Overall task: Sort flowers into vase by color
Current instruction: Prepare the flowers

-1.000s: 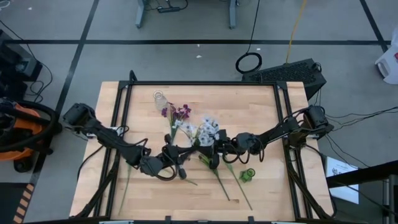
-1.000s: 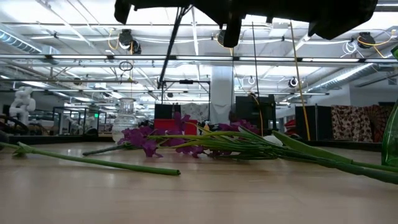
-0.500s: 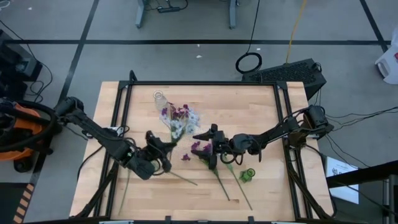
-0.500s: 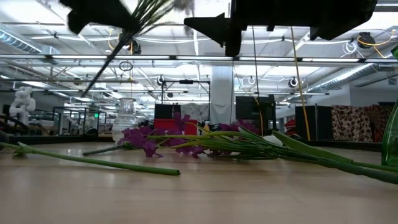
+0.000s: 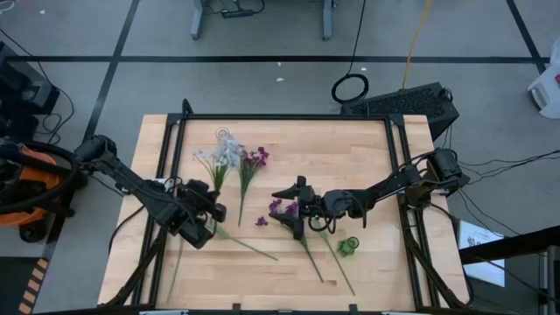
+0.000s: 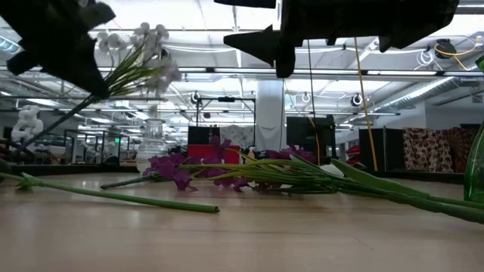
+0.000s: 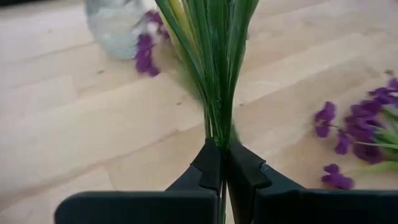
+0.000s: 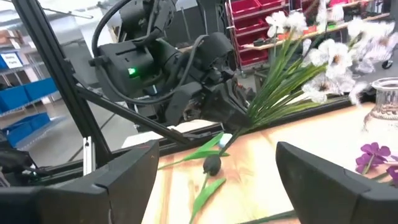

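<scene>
Left claw point(image 5: 213, 210) clamps a pale flower bunch point(image 5: 216, 159) above the tabletop point(image 5: 350, 149), beside a glass vase point(image 5: 226, 138). We see purple flowers point(image 5: 282, 210) lying under the wide-open, empty right claw point(image 5: 289, 206).

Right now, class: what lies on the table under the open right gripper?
Under the right gripper lie purple flowers and green stems running toward the table's near edge. The gripper covers where blooms and stems join, so that part cannot be seen.
</scene>
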